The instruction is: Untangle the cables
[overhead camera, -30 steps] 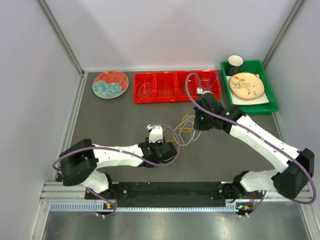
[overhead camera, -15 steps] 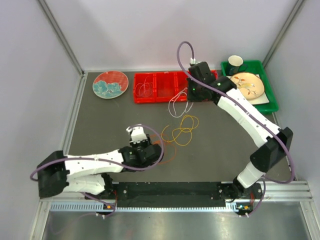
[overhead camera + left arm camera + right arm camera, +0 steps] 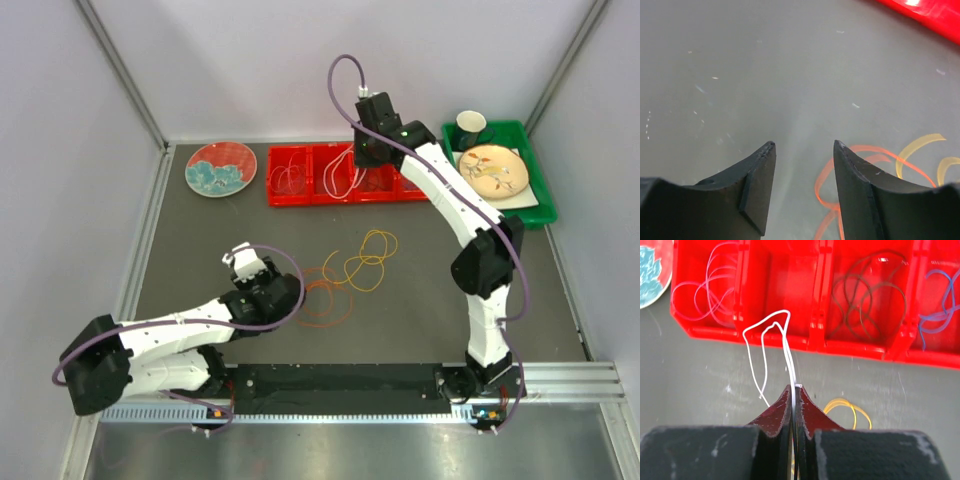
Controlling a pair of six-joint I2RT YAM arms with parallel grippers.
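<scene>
My right gripper (image 3: 356, 168) (image 3: 795, 388) is shut on a white cable (image 3: 771, 345) and holds it hanging over the red tray (image 3: 350, 196), near its second compartment. A yellow cable (image 3: 368, 256) and an orange cable (image 3: 322, 294) lie in loose loops on the grey table. My left gripper (image 3: 243, 258) (image 3: 804, 146) is open and empty, low over the table just left of the orange cable (image 3: 850, 165). The red tray also holds a purple cable (image 3: 710, 287), a dark cable (image 3: 871, 295) and a blue cable (image 3: 939, 310) in separate compartments.
A patterned plate (image 3: 220, 168) sits at the back left. A green bin (image 3: 540, 212) with a plate and a cup stands at the back right. Grey walls close in the table on both sides.
My right gripper has carried the white cable up from the tangle to above the red tray. My left arm has pulled back to the left, away from the orange and yellow loops.
</scene>
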